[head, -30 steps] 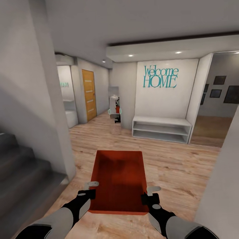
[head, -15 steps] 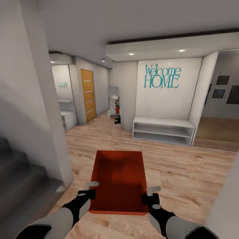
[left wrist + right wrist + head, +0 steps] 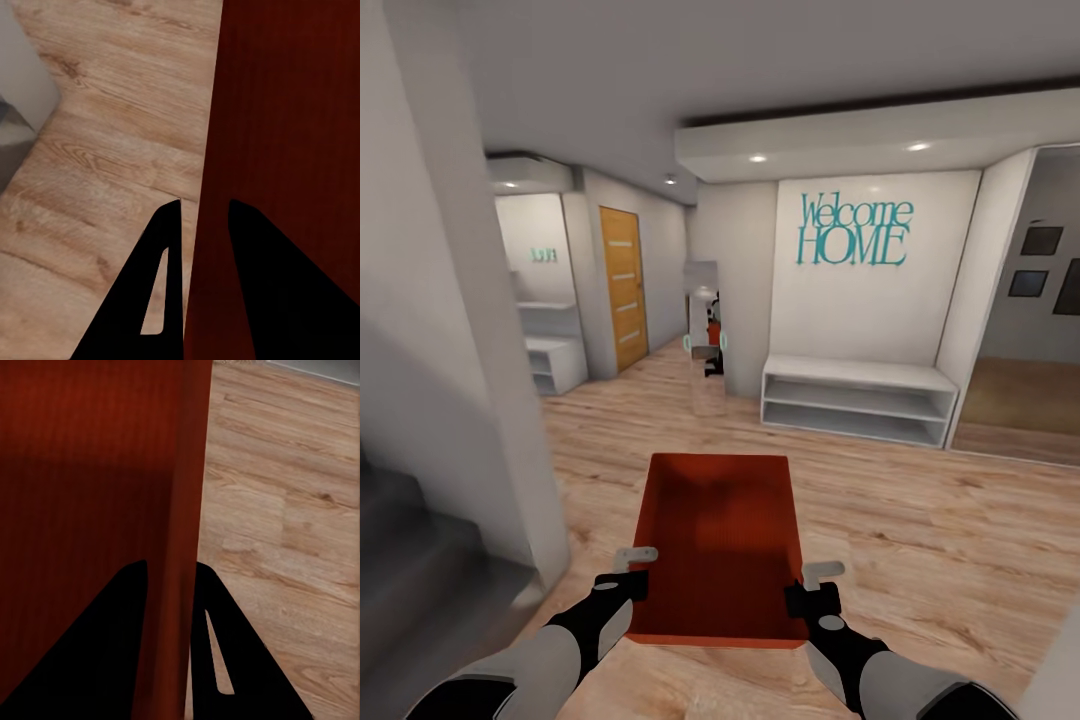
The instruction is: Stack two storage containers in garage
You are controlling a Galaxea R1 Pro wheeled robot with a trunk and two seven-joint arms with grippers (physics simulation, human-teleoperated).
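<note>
You hold one bin out in front of you, level above the wood floor, open side up. Your left gripper pinches the bin's left wall near its close corner; in the left wrist view one finger sits outside the wall and the other inside the bin. Your right gripper pinches the right wall the same way, its fingers straddling the rim of the bin. Ahead, a white bench stands under teal lettering. An orange door lies at the left, past a white pillar. Grey stairs sit at the near left.
</note>
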